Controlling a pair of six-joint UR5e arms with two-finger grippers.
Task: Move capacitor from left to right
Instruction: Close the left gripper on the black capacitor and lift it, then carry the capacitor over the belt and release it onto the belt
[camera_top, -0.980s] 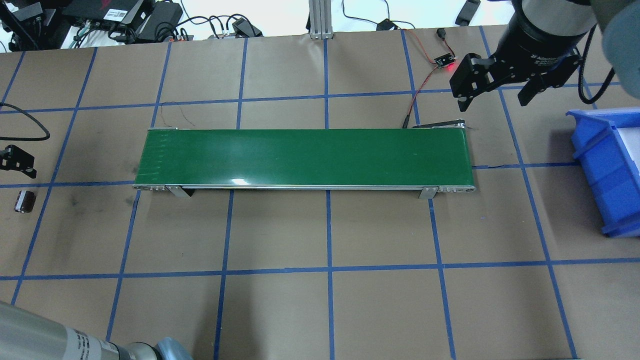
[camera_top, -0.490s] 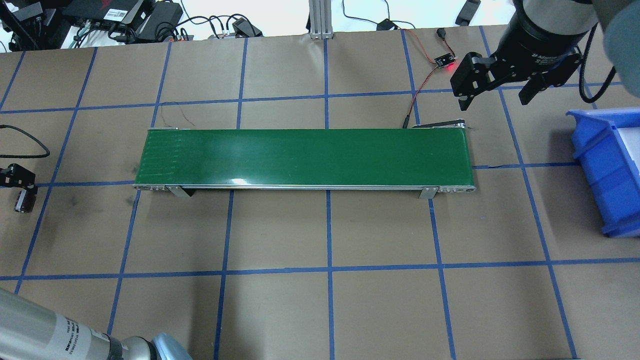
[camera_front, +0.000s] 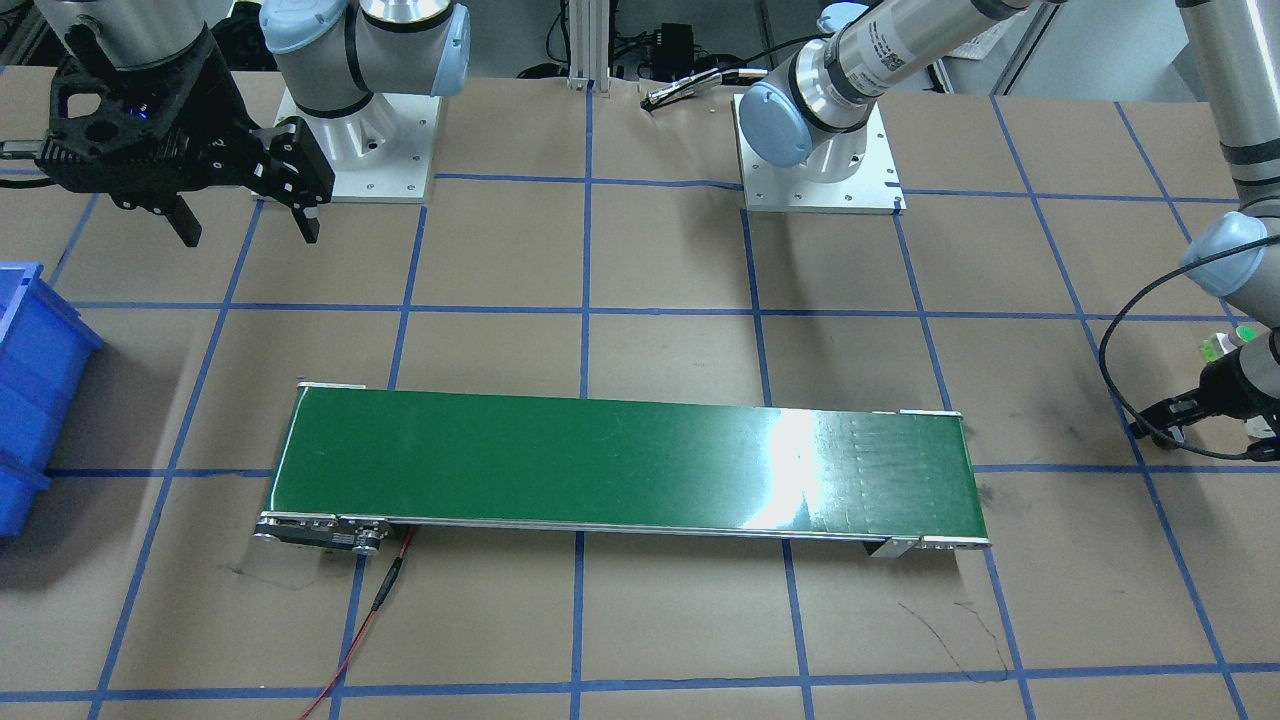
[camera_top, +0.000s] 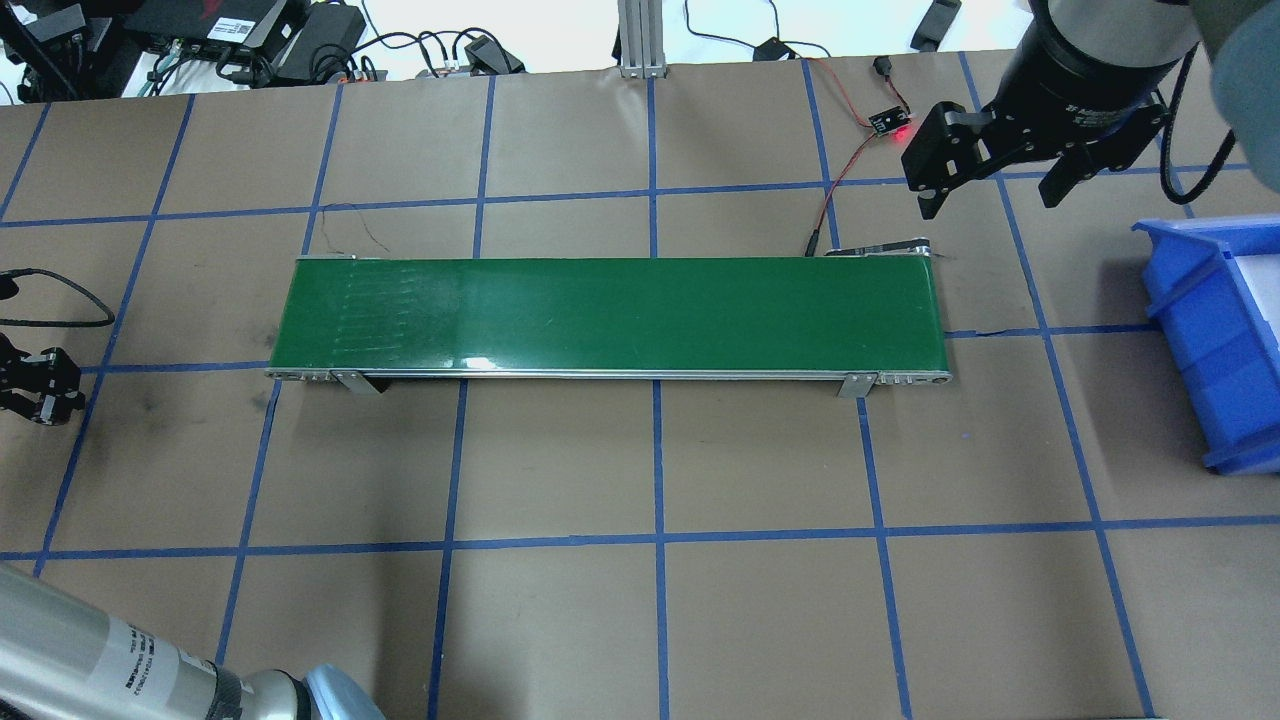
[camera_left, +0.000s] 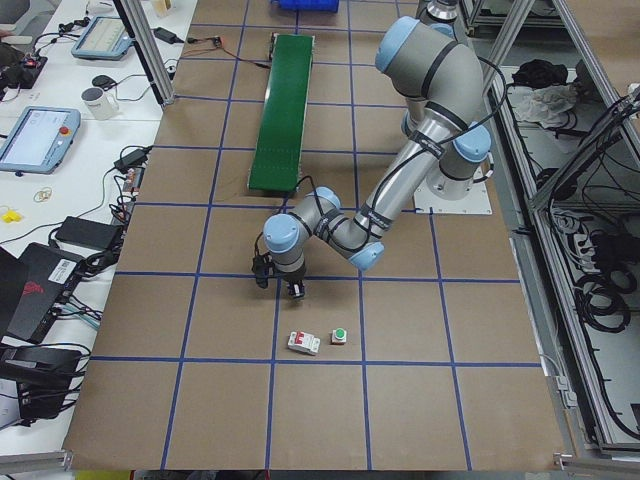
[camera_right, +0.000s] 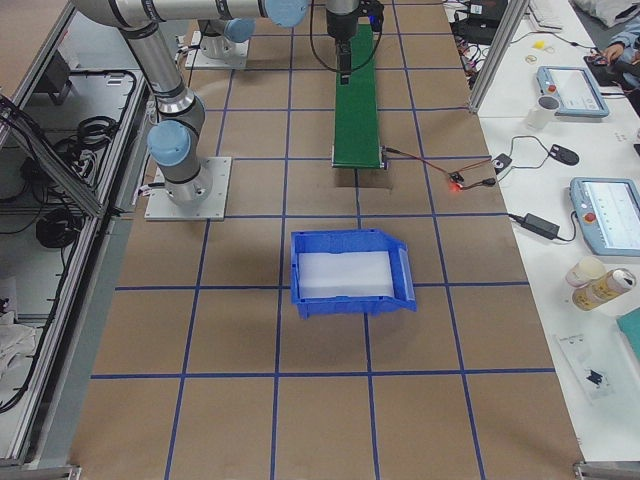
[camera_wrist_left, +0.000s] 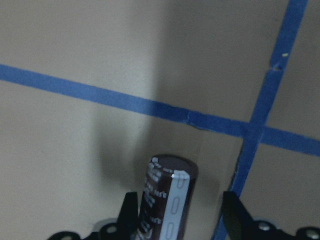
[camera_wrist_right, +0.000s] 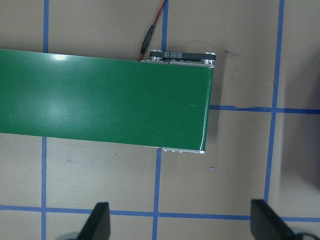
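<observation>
The capacitor (camera_wrist_left: 167, 200), a dark brown cylinder with a pale grey stripe, lies on the brown table paper left of the green conveyor belt (camera_top: 610, 315). In the left wrist view my left gripper (camera_wrist_left: 180, 217) is open, with one finger on each side of the capacitor. There is a gap on the right side. In the overhead view the left gripper (camera_top: 40, 385) sits at the far left edge and hides the capacitor. My right gripper (camera_top: 988, 205) is open and empty, and hovers behind the belt's right end. It also shows in the front view (camera_front: 250, 237).
A blue bin (camera_top: 1215, 340) stands at the far right. A small sensor board with a red light (camera_top: 885, 122) and its wires lie behind the belt's right end. A white blocky part (camera_left: 304, 343) and a small white green-capped piece (camera_left: 339, 336) lie near the left gripper.
My left gripper has moved toward the robot's side and now covers the capacitor, which showed beside it before. The right gripper has barely moved.
</observation>
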